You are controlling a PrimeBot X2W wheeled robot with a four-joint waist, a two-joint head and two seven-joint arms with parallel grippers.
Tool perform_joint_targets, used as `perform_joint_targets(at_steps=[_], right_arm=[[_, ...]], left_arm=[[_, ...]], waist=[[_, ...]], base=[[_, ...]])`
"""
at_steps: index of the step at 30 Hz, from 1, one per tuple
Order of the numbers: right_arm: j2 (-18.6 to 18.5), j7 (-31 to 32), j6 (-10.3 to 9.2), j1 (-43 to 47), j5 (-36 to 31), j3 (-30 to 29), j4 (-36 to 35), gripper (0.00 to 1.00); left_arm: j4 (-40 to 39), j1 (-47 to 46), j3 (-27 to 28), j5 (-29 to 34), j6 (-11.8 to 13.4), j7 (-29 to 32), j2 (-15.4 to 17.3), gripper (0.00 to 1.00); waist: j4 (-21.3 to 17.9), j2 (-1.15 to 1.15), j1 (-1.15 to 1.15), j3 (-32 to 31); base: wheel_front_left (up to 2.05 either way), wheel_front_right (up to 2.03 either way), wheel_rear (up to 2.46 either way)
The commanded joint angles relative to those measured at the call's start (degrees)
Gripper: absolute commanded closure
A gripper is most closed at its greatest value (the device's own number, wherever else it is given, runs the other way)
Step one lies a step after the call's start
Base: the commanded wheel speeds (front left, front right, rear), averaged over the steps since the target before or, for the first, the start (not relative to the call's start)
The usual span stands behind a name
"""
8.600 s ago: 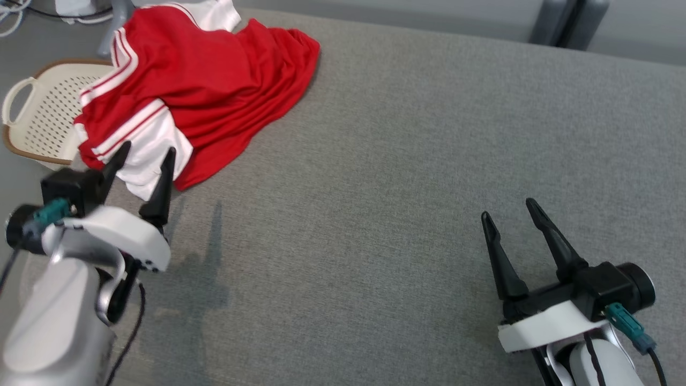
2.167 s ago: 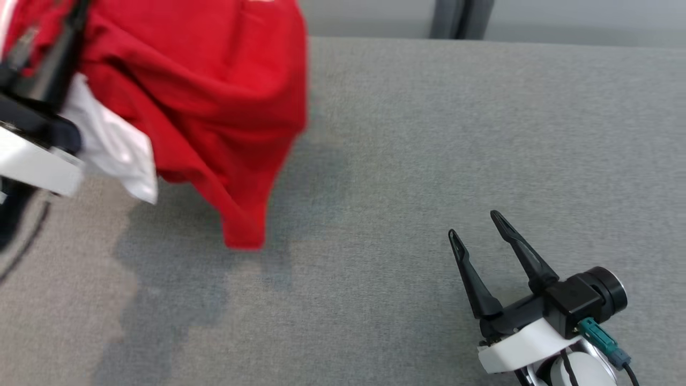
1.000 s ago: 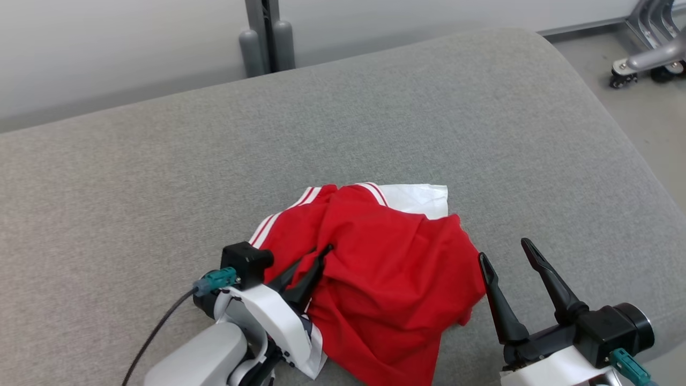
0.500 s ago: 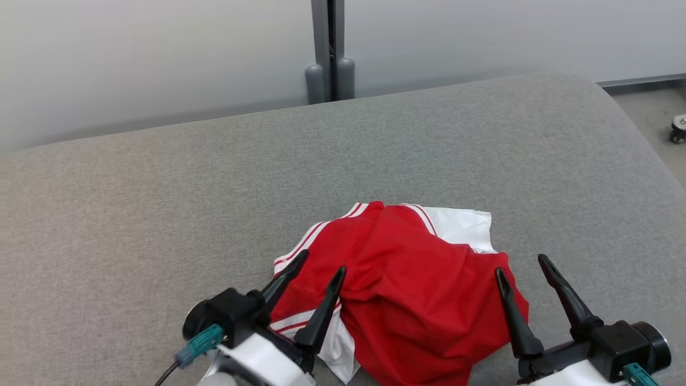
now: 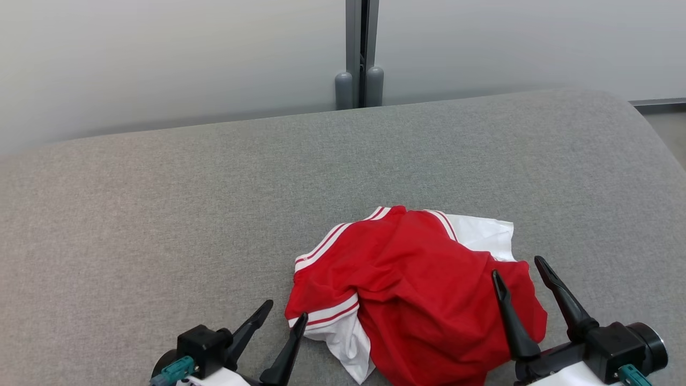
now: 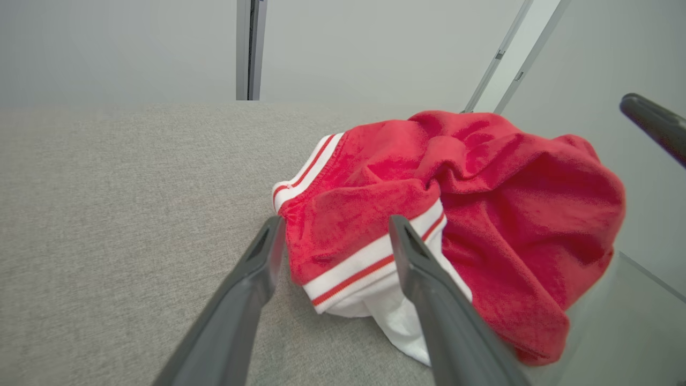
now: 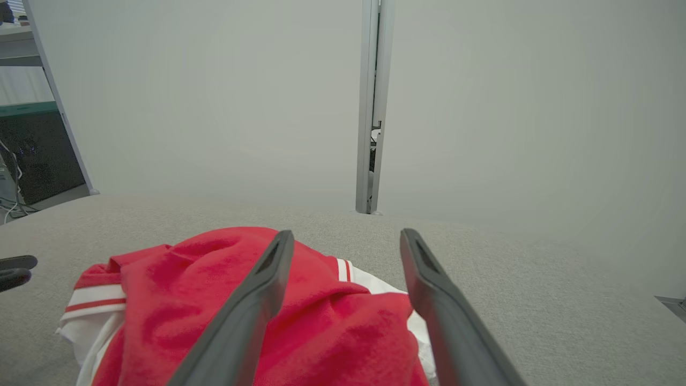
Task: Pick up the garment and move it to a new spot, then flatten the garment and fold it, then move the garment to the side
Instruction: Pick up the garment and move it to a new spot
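Left gripper (image 5: 285,310): fingers spread, empty, just beside the striped white hem. The red-and-white jersey (image 5: 423,300) lies crumpled on the grey cushion (image 5: 161,214), between my grippers. It looks light and limp and will likely drape, so I'd pinch the banded hems. Right gripper (image 5: 515,266): spread, empty, at the red bulk's right side. There is bare cushion behind and to the left, and a rounded edge falls away far right.

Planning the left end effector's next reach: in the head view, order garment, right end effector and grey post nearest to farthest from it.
1. garment, just right of the left end effector.
2. right end effector, beyond the garment, lower right.
3. grey post, at the back wall.
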Motion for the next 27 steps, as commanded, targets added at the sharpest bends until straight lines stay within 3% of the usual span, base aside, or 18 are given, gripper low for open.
perform_joint_targets(at_steps=[1,5,9,18,19,20,21,22,27], right_arm=[[-0.37,0.11,-0.02,-0.16,-0.27,0.28,-0.06,0.00],[-0.36,0.11,-0.02,-0.43,0.16,0.82,0.07,0.00],[-0.36,0.11,-0.02,-0.40,0.37,0.85,0.11,0.00],[-0.36,0.11,-0.02,-0.64,-0.20,-0.25,-0.45,0.00],[-0.36,0.11,-0.02,-0.73,-0.24,-0.29,-0.45,0.00],[-0.36,0.11,-0.02,-0.83,-0.28,-0.30,-0.44,0.00],[-0.37,0.11,-0.02,-0.92,-0.32,-0.26,-0.38,0.00],[-0.37,0.11,-0.02,-1.00,-0.37,-0.21,-0.32,0.00],[-0.36,0.11,-0.02,-0.76,-0.54,-0.29,-0.15,0.00]], left_arm=[[0.92,-1.44,-0.86,-0.60,-1.34,1.60,0.16,0.00],[4.56,-2.52,-1.45,-3.46,-2.80,5.84,-0.55,0.00],[7.04,-1.99,1.64,-11.22,-4.42,8.14,-2.33,0.00],[7.08,-2.44,3.07,-22.68,-7.55,14.47,-1.34,0.00],[6.69,-2.65,2.74,-23.51,-7.76,14.71,-1.25,0.13],[6.40,-2.94,2.49,-24.05,-7.91,14.62,-1.14,0.42],[6.14,-3.30,2.23,-24.20,-7.88,14.21,-0.92,0.60],[5.96,-3.53,1.82,-24.12,-7.88,13.80,-0.73,1.00],[4.82,-4.72,0.17,-21.56,-7.91,11.30,1.28,1.00]], waist=[[-0.31,0.00,0.00,0.29],[-1.38,0.00,0.00,1.16],[-2.55,0.00,0.00,2.18],[-2.93,0.00,0.00,4.67],[-2.83,0.00,0.00,4.83],[-2.76,0.00,0.00,4.96],[-2.69,0.00,0.00,5.06],[-2.63,0.00,0.00,5.14],[-2.19,0.00,0.00,4.83]], base=[[0.00,0.00,0.00],[0.00,0.00,0.00],[0.00,0.00,0.00],[0.00,0.00,0.00],[0.00,0.00,0.00],[0.00,0.00,0.00],[0.00,0.00,0.00],[0.00,0.00,0.00],[0.00,0.00,0.00]])
